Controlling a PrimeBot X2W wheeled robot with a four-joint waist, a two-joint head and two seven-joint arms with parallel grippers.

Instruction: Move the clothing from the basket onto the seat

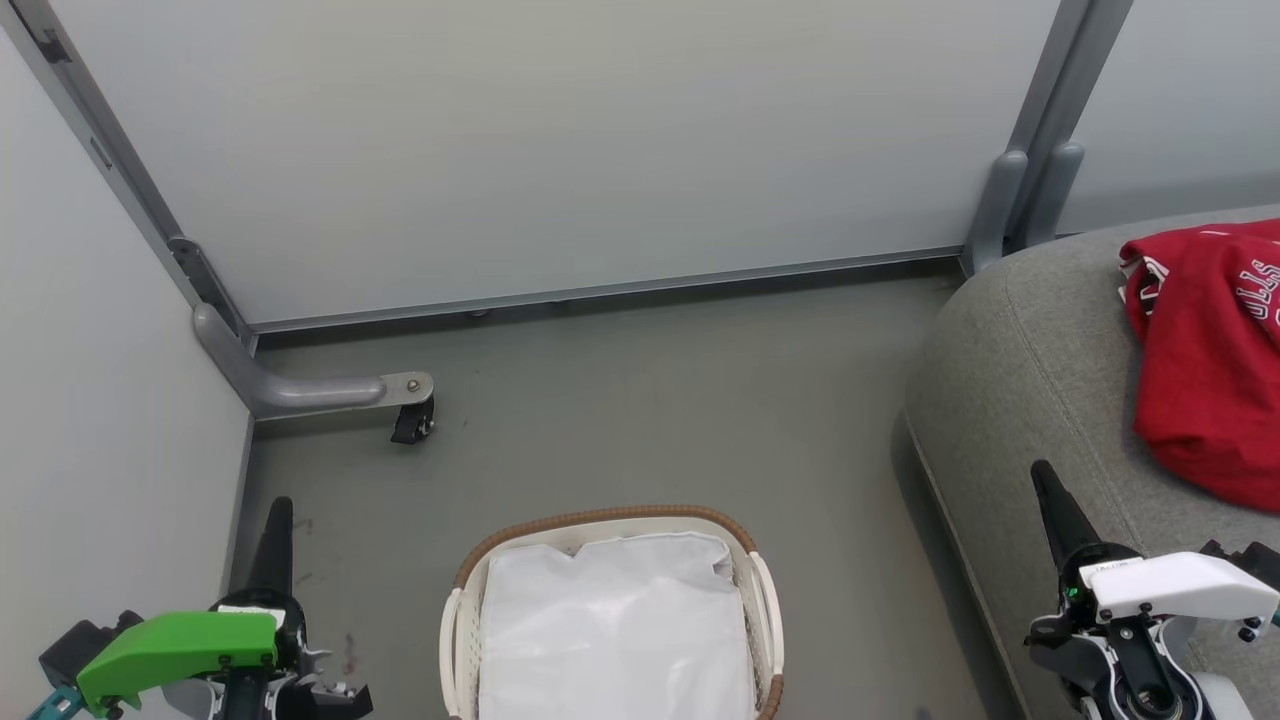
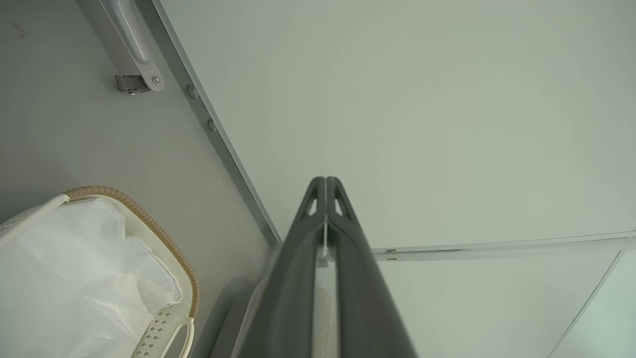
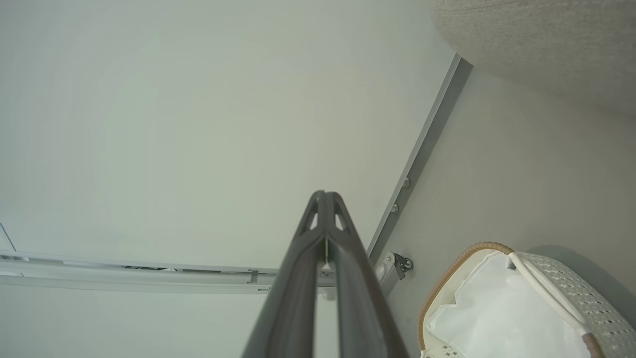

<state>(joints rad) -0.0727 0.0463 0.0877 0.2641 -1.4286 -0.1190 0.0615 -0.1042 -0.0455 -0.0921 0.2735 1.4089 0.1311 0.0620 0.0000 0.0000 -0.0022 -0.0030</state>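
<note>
The red clothing (image 1: 1210, 370) with white lettering lies bunched on the grey seat (image 1: 1030, 370) at the right. On the floor at the bottom centre stands the white basket (image 1: 765, 600) with its brown rim; inside it I see just the white cloth liner (image 1: 615, 630). My left gripper (image 1: 278, 512) hangs shut to the basket's left, holding nothing. My right gripper (image 1: 1043, 476) is shut and empty over the seat's front edge. Each wrist view looks past closed fingers, left gripper (image 2: 325, 180) and right gripper (image 3: 324, 194), at the basket (image 2: 164, 238) (image 3: 449, 271).
Pale partition walls (image 1: 560, 150) close off the back and left. A grey metal foot with a black caster (image 1: 412, 420) juts onto the floor at the left. Open grey floor (image 1: 680, 400) lies between basket, wall and seat.
</note>
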